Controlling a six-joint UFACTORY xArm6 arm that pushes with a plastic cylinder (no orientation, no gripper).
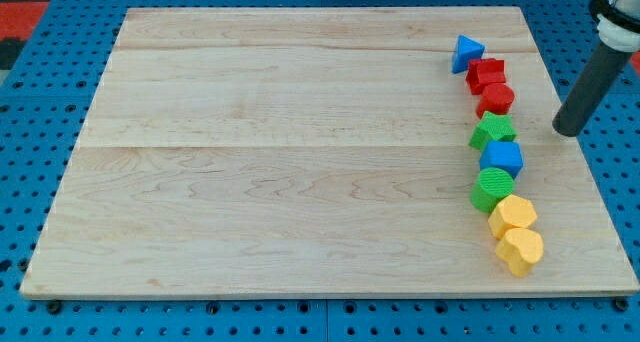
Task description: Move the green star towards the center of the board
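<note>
The green star (493, 131) lies near the board's right edge, in a column of blocks. Above it are a blue triangle (465, 52), a red block (486, 74) and a red round block (496, 99). Below it are a blue block (502, 159), a green round block (492, 189), a yellow hexagon (514, 214) and a yellow heart (521, 250). My tip (567, 130) is at the view's right, level with the green star, a short gap to its right and apart from it.
The wooden board (280, 152) lies on a blue perforated table (30, 102). The rod's dark shaft rises to the view's upper right corner. All blocks sit in one line along the board's right side.
</note>
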